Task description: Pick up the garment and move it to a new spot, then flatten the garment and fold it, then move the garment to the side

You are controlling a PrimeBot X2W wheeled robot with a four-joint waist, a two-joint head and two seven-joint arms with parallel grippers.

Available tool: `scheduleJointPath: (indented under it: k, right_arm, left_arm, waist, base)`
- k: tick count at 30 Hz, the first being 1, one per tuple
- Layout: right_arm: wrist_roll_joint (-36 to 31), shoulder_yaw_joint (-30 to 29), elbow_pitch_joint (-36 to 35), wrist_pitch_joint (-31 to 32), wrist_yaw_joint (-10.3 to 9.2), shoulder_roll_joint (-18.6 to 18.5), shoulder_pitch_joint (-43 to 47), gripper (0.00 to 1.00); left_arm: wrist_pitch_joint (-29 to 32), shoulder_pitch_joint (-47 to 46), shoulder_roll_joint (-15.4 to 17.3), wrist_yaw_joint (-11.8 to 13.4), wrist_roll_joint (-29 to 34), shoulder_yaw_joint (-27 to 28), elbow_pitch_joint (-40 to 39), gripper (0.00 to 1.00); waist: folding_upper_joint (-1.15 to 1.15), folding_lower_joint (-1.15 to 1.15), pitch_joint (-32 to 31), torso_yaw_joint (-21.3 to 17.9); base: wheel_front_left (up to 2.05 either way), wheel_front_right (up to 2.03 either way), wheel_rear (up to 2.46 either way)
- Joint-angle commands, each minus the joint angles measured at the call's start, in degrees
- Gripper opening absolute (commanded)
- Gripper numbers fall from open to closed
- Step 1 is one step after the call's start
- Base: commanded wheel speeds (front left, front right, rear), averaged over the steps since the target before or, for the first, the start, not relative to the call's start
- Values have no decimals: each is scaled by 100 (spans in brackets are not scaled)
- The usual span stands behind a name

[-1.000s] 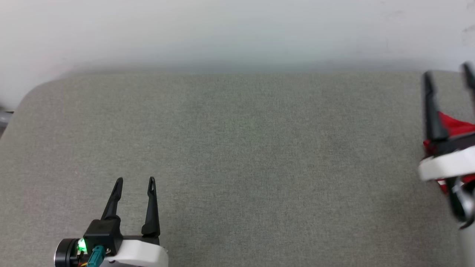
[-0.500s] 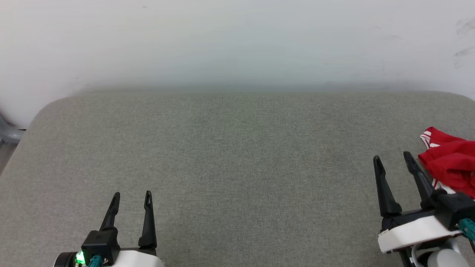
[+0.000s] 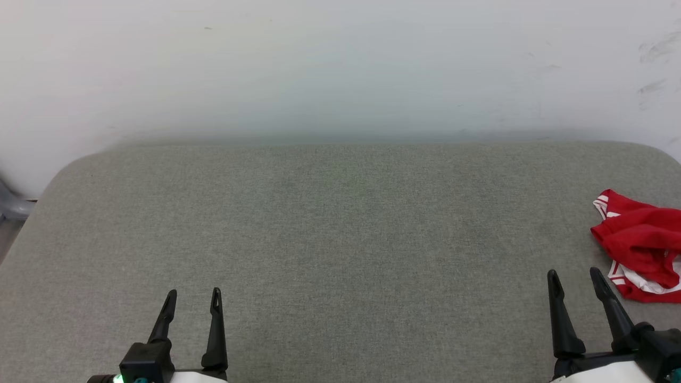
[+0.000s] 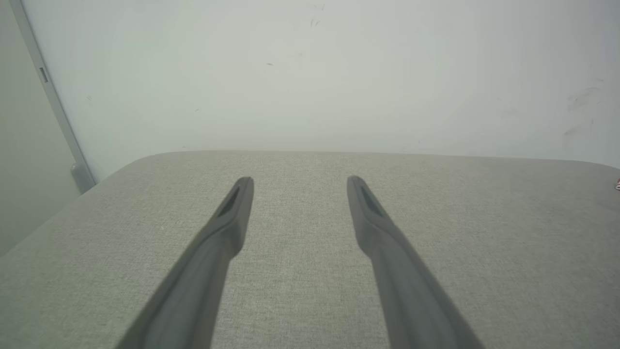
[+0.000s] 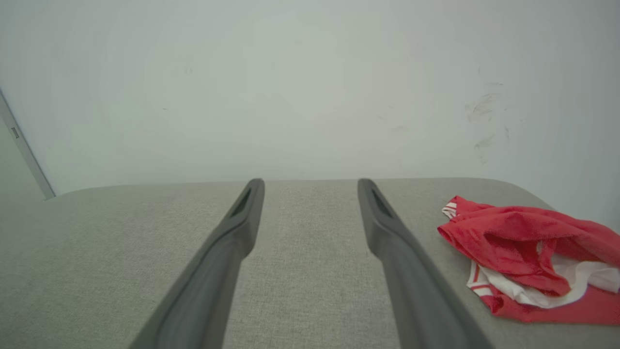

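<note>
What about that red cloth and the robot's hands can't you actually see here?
Crumpled red-and-white garment: head view's right edge cuts it off; folds hide any print.
Dark-fingered left gripper and right gripper: head view's bottom edge cuts off their bases.

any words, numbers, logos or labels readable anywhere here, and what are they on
None can be read.
The crumpled red fabric garment with red-white striped trim shows no letters or number in its visible folds.
The pale wall carries only grey scuff marks, no writing.
</note>
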Motion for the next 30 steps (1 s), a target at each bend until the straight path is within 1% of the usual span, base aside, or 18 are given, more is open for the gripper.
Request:
scheduleJointPath:
  k: [1, 10, 19, 20, 24, 30]
  right_arm:
    - [36, -14, -41, -8, -5, 34, 84, 100]
    - [-33, 66, -129, -9, -5, 76, 292, 100]
    - [-43, 128, -73, -9, -5, 90, 368, 100]
    - [-46, 126, -73, -1, 0, 67, 297, 0]
    - [26, 139, 112, 15, 1, 70, 330, 0]
    - [767, 143, 193, 161, 1, 42, 206, 0]
  left_arm:
    - [-12, 26, -9, -13, 15, -11, 3, 100]
    - [-12, 46, -10, -23, 19, -34, 34, 100]
    - [-12, 15, -11, -38, 25, -33, 60, 100]
    - [0, 3, -3, -37, -4, -31, 56, 0]
    - [49, 39, -10, -41, -85, -18, 280, 0]
    - [243, -94, -10, -97, -810, 56, 365, 0]
  waist:
    - [0, 0, -1, -4]
    - [0, 0, -8, -16]
    - [0, 0, 0, 12]
    - [0, 0, 1, 11]
    - [0, 1, 2, 11]
    - [0, 1, 15, 10]
  base:
    - [0, 0, 0]
    - [0, 0, 0]
    - [0, 0, 0]
    - [0, 0, 0]
    - [0, 0, 0]
    - [0, 0, 0]
